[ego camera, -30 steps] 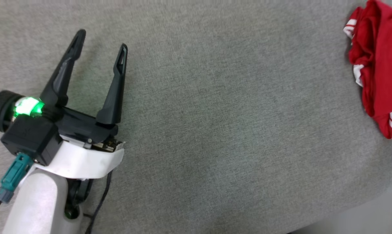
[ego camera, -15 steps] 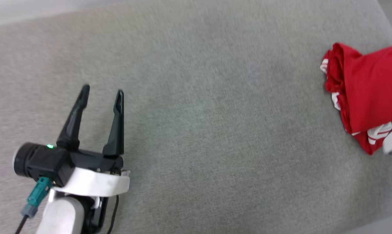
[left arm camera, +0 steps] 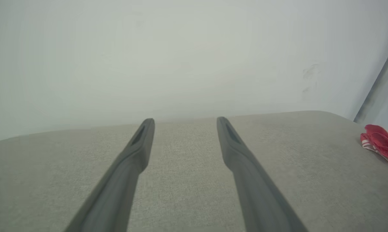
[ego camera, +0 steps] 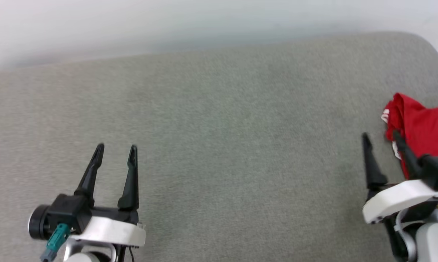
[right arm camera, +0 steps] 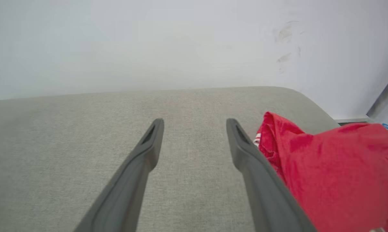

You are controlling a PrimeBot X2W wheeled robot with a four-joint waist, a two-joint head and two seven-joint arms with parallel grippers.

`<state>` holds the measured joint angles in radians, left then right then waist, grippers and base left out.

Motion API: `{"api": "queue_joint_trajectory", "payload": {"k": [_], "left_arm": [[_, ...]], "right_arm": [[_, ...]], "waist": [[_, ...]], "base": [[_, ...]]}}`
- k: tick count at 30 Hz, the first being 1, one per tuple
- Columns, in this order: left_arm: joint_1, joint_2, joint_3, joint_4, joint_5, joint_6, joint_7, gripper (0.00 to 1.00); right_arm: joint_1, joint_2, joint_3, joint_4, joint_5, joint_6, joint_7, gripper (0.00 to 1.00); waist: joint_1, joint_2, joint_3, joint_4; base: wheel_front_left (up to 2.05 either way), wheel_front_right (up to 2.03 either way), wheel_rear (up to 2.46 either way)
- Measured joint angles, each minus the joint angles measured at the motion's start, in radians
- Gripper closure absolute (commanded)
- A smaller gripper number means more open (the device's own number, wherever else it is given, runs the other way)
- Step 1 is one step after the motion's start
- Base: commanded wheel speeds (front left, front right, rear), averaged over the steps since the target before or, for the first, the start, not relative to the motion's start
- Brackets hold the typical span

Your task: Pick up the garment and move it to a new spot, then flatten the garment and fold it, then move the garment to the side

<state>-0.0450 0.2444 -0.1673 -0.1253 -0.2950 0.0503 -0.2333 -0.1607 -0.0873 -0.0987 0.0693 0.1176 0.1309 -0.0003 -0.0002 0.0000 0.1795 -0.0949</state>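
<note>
**Left pincer.** The left gripper [ego camera: 116,147], two long dark tapering fingers on a black body with a white wrist cuff, sits at the lower left of the head view. Its jaws are spread wide with nothing between them. In the left wrist view the same gripper [left arm camera: 185,120] shows only bare cloth in the gap between its fingers. A teal cable plug [ego camera: 55,235] hangs at the wrist, at the bottom left edge of the frame.

**Right pincer.** The right gripper [ego camera: 380,134], of the same build, stands at the lower right of the head view. It is likewise fully parted and holds nothing. In the right wrist view this gripper [right arm camera: 194,120] frames bare cloth. Its right-hand finger runs just beside the left edge of the garment; whether the two touch cannot be told.

**Garment.** The bright red thin jersey shirt [ego camera: 422,123] lies folded at the right edge of the head view, a sliver of white trim showing at its left fold. It fills the lower right of the right wrist view [right arm camera: 326,167] and appears small at the far right edge of the left wrist view [left arm camera: 379,141], well apart from the left gripper.

**Support and surroundings.** Both grippers hover over a broad grey woven fabric surface [ego camera: 240,127] with a rounded corner at the upper right. A pale plain wall [ego camera: 168,22] runs along the top of the frame.
</note>
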Motion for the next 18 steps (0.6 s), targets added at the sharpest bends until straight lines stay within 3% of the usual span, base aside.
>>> {"api": "queue_joint_trajectory", "payload": {"k": [7,18], "left_arm": [[0.072,0.000,0.013,0.060,-0.003,0.013,-0.016,0.00],[0.151,-0.001,0.000,0.102,0.012,0.016,-0.025,0.00]], "right_arm": [[0.085,0.005,0.083,-0.085,0.021,0.000,0.011,0.00],[0.255,-0.013,0.067,-0.229,0.033,0.000,0.050,0.00]], "waist": [[0.0000,0.0000,-0.081,0.057],[0.0000,0.0000,-0.188,0.095]], "base": [[0.00,0.00,0.00],[0.00,0.00,0.00]]}}
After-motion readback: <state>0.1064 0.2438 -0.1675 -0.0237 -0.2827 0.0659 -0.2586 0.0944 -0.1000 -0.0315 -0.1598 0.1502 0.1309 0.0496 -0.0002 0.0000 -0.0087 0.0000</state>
